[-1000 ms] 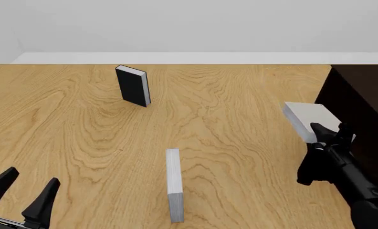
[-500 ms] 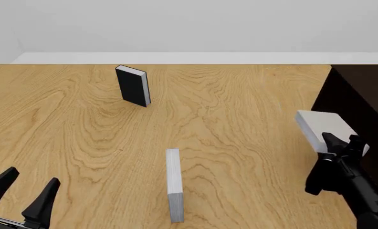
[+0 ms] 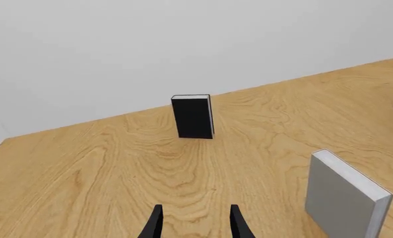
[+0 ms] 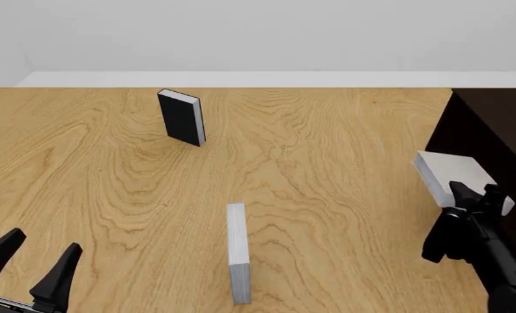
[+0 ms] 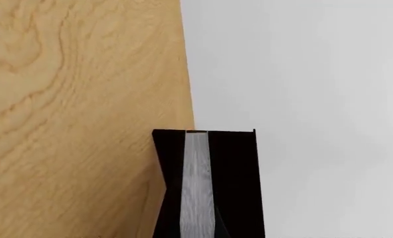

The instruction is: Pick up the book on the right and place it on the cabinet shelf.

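Observation:
The pale silver-grey book (image 4: 452, 175) hangs tilted above the table's right side, close against the front of the dark cabinet (image 4: 492, 127). My right gripper (image 4: 477, 195) is shut on it from the near side. In the right wrist view the book (image 5: 196, 188) is a thin grey strip clamped between the two black fingers (image 5: 236, 188). I cannot make out the cabinet shelf itself within the dark cabinet body. My left gripper (image 4: 34, 259) stands open at the near left corner, holding nothing, and its left wrist view shows the same open fingertips (image 3: 237, 220).
A black-covered book (image 4: 182, 117) stands upright at the far left-centre. A narrower pale grey book (image 4: 237, 251) stands on edge near the front middle, and it also appears in the left wrist view as a grey book (image 3: 342, 196). The table ends at a white wall.
My right gripper has carried the book to the right and slightly nearer, closer to the cabinet. The left arm and the other two books have not moved.

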Robot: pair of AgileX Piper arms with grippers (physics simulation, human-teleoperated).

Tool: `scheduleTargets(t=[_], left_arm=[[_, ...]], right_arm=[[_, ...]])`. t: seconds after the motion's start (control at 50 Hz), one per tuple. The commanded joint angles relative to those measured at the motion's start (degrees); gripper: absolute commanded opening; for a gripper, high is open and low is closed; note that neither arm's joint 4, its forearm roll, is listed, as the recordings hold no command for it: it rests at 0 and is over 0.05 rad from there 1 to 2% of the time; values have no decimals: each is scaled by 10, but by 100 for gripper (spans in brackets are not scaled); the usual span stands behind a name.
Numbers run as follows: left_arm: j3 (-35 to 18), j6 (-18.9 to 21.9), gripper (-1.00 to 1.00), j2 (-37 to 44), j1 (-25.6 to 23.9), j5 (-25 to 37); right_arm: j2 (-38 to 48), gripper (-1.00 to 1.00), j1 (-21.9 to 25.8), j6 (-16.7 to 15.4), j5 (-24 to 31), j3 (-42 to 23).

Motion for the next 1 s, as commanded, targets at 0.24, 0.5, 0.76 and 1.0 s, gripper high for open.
scheduleTargets(t=[0.24, 0.5, 0.76, 1.0], left_arm=[[0, 1, 100, 1, 3, 2], [0, 0, 100, 0, 3, 2], [0, 1, 100, 0, 4, 3], [0, 0, 100, 0, 6, 4]], right_arm=[[36, -100, -26, 0, -29, -20], [53, -100, -44, -3, -26, -38], [57, -100, -57, -8, -10, -60], [74, -100, -74, -7, -16, -71]])
